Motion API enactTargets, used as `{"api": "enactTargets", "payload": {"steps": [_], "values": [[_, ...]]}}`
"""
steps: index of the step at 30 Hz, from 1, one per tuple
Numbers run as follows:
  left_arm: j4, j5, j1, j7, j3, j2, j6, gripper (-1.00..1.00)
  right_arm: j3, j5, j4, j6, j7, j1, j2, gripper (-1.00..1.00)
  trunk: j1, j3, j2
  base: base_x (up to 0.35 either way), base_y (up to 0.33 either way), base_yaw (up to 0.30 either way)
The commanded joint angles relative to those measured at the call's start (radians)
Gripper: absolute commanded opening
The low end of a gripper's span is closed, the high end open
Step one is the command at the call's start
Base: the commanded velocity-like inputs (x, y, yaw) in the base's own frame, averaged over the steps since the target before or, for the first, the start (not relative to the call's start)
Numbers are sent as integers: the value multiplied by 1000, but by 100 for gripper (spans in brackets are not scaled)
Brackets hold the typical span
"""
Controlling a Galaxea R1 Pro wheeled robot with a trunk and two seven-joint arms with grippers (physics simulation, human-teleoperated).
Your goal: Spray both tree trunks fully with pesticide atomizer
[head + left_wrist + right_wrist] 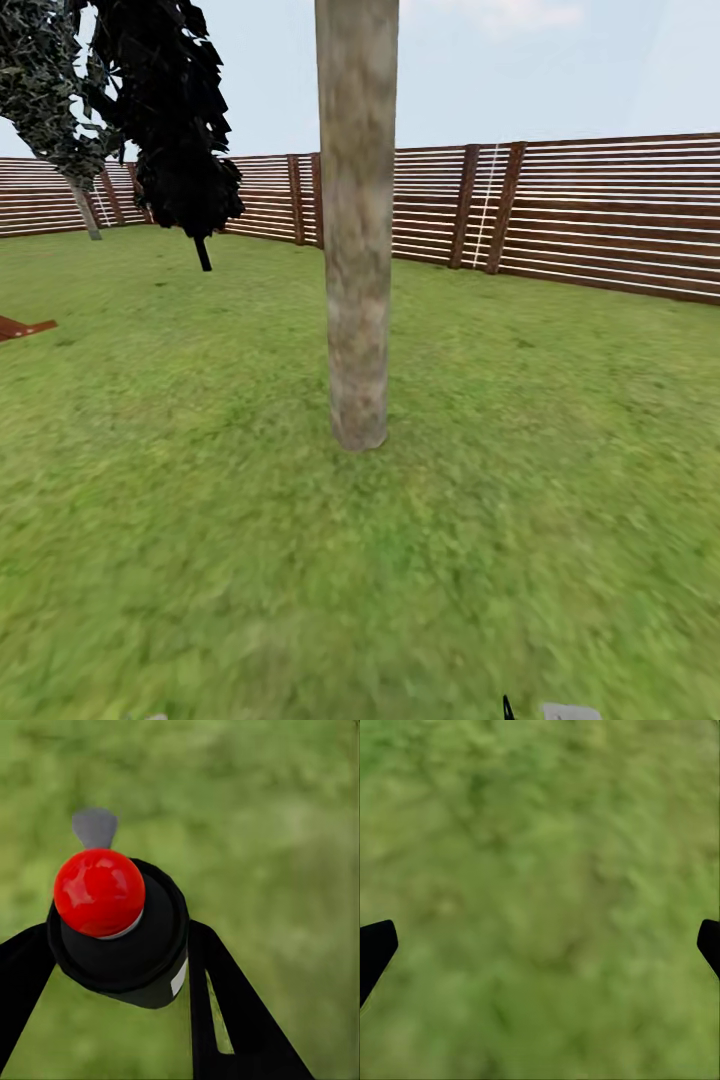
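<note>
One thick, smooth tree trunk (357,230), mottled grey-tan, stands straight ahead of the robot in the head view, rising from the green lawn (200,520) and running out past the top edge. Behind it a brown slatted wooden fence (600,215) closes off the garden, and a dark, narrow tree (170,120) stands further back to the left, with a thin grey trunk (86,212) near the fence beyond it. In the left wrist view, the left gripper (124,967) is closed around the pesticide atomizer (120,937), a black bottle with a glossy red ball top (99,891) and a small grey nozzle tab (94,827) beyond it; its black fingers (225,1020) press against the bottle's sides, with blurred grass behind. In the right wrist view, the right gripper (540,945) is spread wide and holds nothing, its two dark fingertips (375,945) at opposite edges over bare grass. The atomizer seems to be already in hand and the robot faces a trunk, so the step in hand is likely approaching and spraying. To do it well, the left arm would need to lift so the nozzle points at the bark, not the lawn, then work from base upward and around every side, keeping the bottle firmly gripped.
</note>
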Motion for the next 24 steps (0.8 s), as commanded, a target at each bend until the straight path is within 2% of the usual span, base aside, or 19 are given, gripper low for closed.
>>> {"api": "enactTargets", "payload": {"steps": [1, 8, 16, 24], "values": [[0, 0, 0, 0, 0, 0, 0, -100, 0, 0, 0, 0, 0, 0, 1, 100, 0, 0, 0, 344, 0, 0], [0, 0, 0, 0, 0, 0, 0, -100, 0, 0, 0, 1, 0, 0, 1, 100, 0, 0, 0, 344, 0, -11], [0, 0, 0, 0, 0, 0, 0, -100, 0, 0, 0, 0, 0, 0, 1, 100, 0, 0, 0, 344, 0, -219], [0, 0, 0, 1, 1, 0, 0, -100, 0, 0, 0, 1, 0, 0, 2, 100, 0, 0, 0, 344, 0, -13]]}}
